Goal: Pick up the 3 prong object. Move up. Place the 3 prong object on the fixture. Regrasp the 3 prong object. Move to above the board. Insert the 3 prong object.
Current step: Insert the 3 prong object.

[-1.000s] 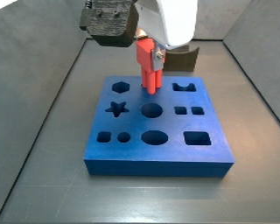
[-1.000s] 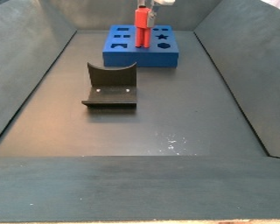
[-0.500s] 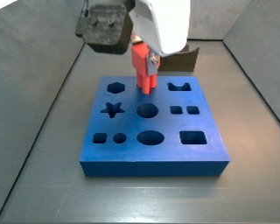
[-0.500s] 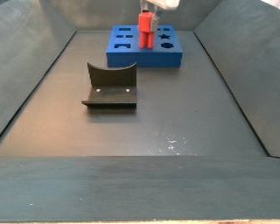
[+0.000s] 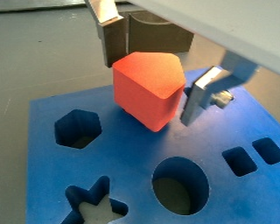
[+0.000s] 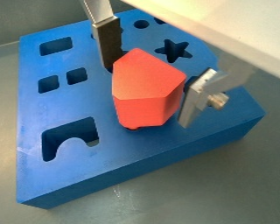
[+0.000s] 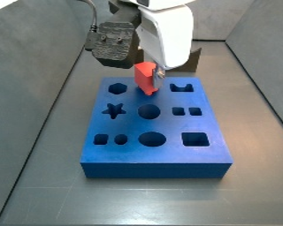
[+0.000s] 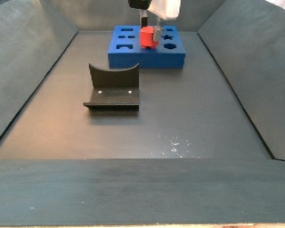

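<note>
The red-orange 3 prong object (image 7: 147,78) stands upright with its prongs sunk into the blue board (image 7: 168,146), near the far edge between the hexagon and notched cut-outs. My gripper (image 7: 150,64) is open around it from above. In both wrist views the silver fingers (image 5: 108,39) are beside its two sides, with the gripper (image 5: 152,83) and gripper (image 6: 150,83) centred on the block (image 6: 146,87). The dark fixture (image 8: 111,89) stands apart on the floor, nothing on it.
Grey sloped walls (image 7: 49,79) enclose the floor on all sides. The board (image 8: 124,55) lies at the far end in a side view, the fixture between it and the camera. Star, circle and square cut-outs (image 6: 171,51) surround the block.
The gripper has come down with the red block: it hung just above the board a second ago and now has its prongs sunk into the board near the far edge.
</note>
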